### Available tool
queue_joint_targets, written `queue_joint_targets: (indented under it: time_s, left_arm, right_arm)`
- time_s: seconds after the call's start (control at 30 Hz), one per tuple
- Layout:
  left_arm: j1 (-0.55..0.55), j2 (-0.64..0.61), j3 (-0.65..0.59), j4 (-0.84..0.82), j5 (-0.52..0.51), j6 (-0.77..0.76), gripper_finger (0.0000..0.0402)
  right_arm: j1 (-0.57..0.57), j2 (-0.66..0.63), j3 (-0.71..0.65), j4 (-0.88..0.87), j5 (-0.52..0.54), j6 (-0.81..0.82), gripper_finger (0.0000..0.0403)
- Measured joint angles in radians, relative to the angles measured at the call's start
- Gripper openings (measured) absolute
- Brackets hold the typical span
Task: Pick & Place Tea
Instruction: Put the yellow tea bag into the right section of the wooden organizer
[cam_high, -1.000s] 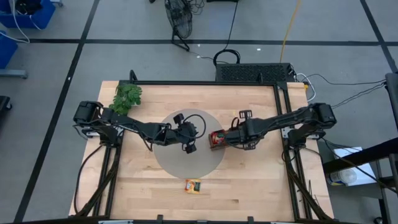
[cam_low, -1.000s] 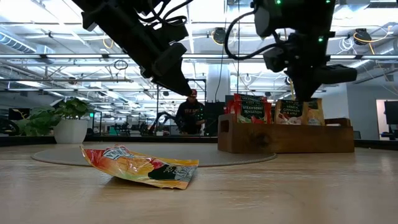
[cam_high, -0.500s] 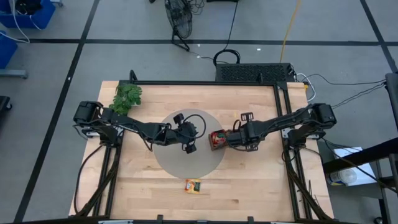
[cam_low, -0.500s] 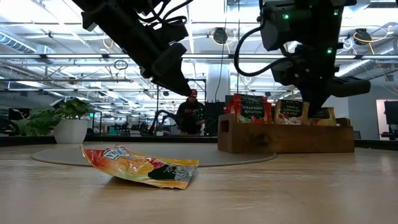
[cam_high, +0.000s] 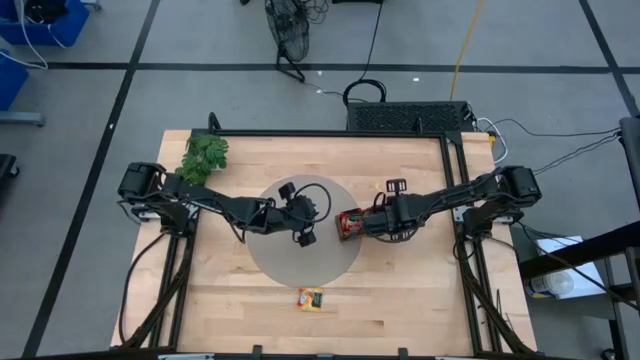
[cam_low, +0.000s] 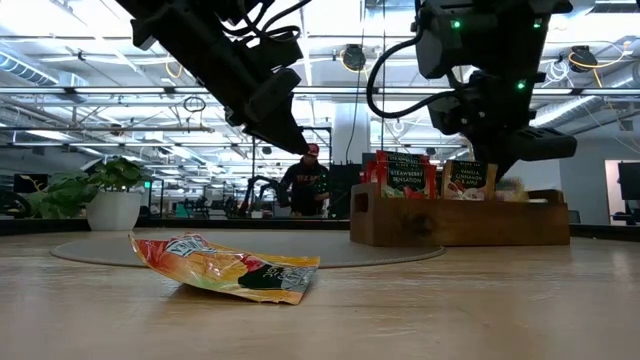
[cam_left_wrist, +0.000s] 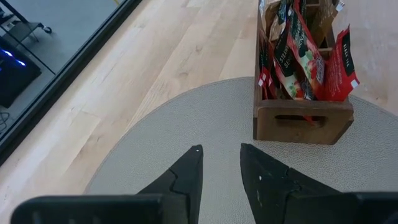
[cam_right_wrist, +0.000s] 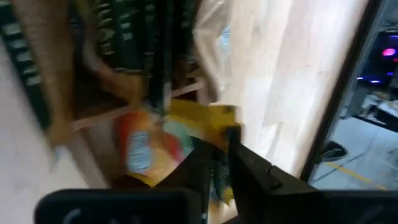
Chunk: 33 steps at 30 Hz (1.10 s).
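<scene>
Shifted slightly over wooden tray (cam_low: 460, 222): right gripper (cam_right_wrist: 214, 155), fingers opening to release blurred orange-yellow sachet (cam_right_wrist: 149, 152) inside it. Left gripper (cam_left_wrist: 219, 168) hovering above grey mat (cam_high: 272, 262), fingers apart. Another sachet (cam_high: 310, 298) lying loose on table (cam_high: 420, 310).

The loose sachet (cam_low: 225, 268) is orange and yellow with a dark patch, the tray (cam_left_wrist: 303, 118) is brown wood full of red sachets (cam_left_wrist: 308, 59), the mat (cam_high: 268, 262) is grey, and the sprig (cam_high: 204, 156) is green.
</scene>
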Motion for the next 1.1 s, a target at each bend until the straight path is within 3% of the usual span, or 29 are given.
queue_joint_targets:
  time_s: [0.37,0.63,0.7,0.87,0.97,1.1]
  left_arm:
    - [0.0,0.0,0.0,0.0,0.0,0.0,0.0111]
    - [0.0,0.0,0.0,-0.004,0.0,0.0,0.0111]
    - [0.0,0.0,0.0,-0.006,0.0,0.0,0.0111]
    - [0.0,0.0,0.0,-0.007,0.0,0.001,0.0111]
    - [0.0,0.0,0.0,-0.013,0.0,0.0,0.0111]
    - [-0.008,0.0,0.0,-0.057,0.0,-0.011,0.0111]
  right_arm:
    - [0.008,-0.001,0.033,-0.023,0.038,0.027,0.0131]
    - [0.071,-0.099,0.107,0.085,0.008,-0.003,0.0137]
    - [0.09,-0.134,0.107,0.181,-0.072,-0.045,0.0136]
    - [0.125,-0.165,0.026,0.554,-0.434,-0.233,0.0141]
    - [0.157,-0.133,-0.043,0.741,-0.524,-0.316,0.0153]
    - [0.158,-0.051,-0.08,0.945,-0.696,-0.235,0.0168]
